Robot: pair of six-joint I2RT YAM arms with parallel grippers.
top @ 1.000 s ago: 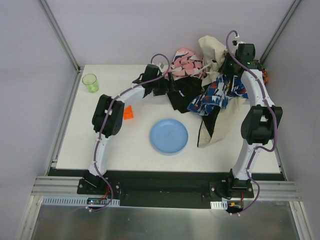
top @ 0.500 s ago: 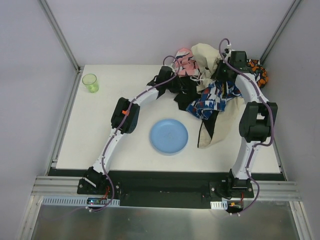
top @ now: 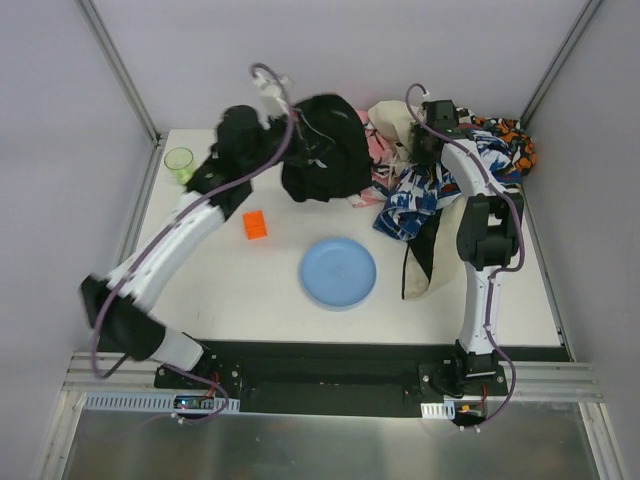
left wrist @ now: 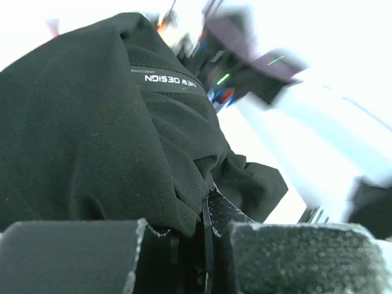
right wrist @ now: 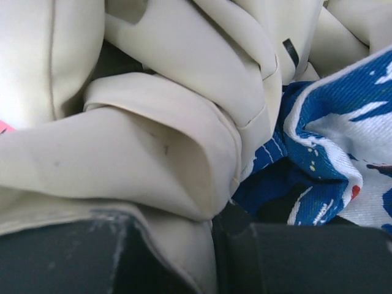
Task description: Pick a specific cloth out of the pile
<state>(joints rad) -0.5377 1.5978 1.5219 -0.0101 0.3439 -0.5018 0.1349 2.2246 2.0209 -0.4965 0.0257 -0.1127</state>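
Observation:
The cloth point(top: 379, 152), pink and white with black marks, shows only as a narrow strip in the pile point(top: 440, 170) at the back right, between a hanging black cloth point(top: 322, 150) and the beige cloth point(top: 393, 113). My left gripper point(top: 299, 124) is raised above the table's back edge, shut on the black cloth point(left wrist: 92, 135), which dangles from it. My right gripper point(top: 425, 142) is down in the pile, shut on a fold of the beige cloth point(right wrist: 153, 141), beside the blue patterned cloth point(right wrist: 343, 153).
A blue plate point(top: 338, 273) lies mid-table in front of the pile. An orange block point(top: 255, 224) sits left of it and a green cup point(top: 180, 163) stands at the back left corner. An orange-and-black spotted cloth point(top: 511, 140) lies at the pile's right end.
My left gripper has shut on the black cloth and lifted it up and to the left, off the pile. My right gripper has shifted left along the pile with the beige cloth.

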